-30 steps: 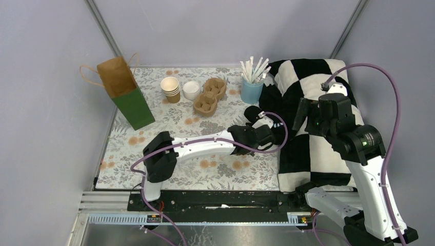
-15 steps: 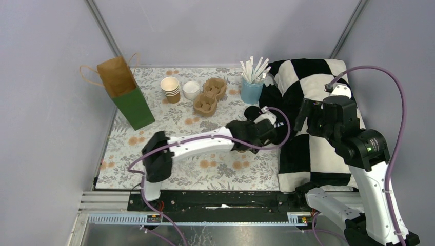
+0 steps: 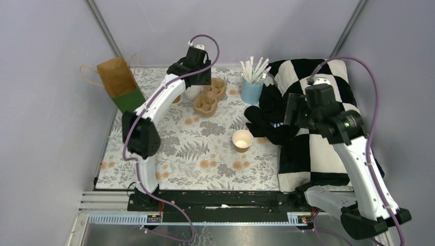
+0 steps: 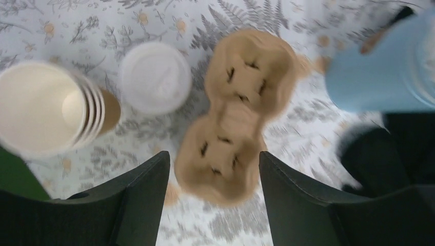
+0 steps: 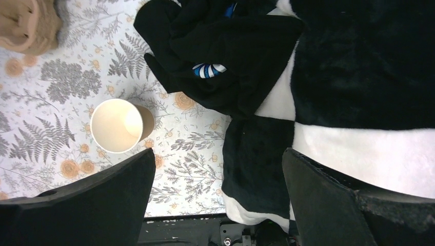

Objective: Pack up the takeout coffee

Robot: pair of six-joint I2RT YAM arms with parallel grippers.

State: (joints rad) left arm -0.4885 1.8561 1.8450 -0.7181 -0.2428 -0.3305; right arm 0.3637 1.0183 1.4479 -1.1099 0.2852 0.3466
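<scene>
One tan paper cup [image 3: 242,139], cream-white inside and with no lid, stands upright on the flowered table mat beside the black cloth; the right wrist view shows this cup [image 5: 118,125] from above. A nested stack of the same cups [image 4: 43,105] and a round white lid [image 4: 155,77] sit at the back, next to the brown pulp carrier [image 4: 236,113]. My left gripper [image 4: 214,169] hovers open over the near end of the carrier, holding nothing; the top view puts the left gripper [image 3: 197,72] at the back. My right gripper [image 5: 218,174] is open and empty above the blanket's edge.
A light-blue cup of white straws [image 3: 251,89] stands right of the carrier [image 3: 209,97]. A kraft and green paper bag [image 3: 120,84] stands at the back left. A black-and-white checked blanket [image 3: 318,154] covers the right side, with a crumpled black cloth [image 3: 267,120] at its left edge.
The left arm swung from mid-table to the back over the carrier, and its gripper opened. A cup now stands uncovered where the gripper was. The right arm shifted slightly left.
</scene>
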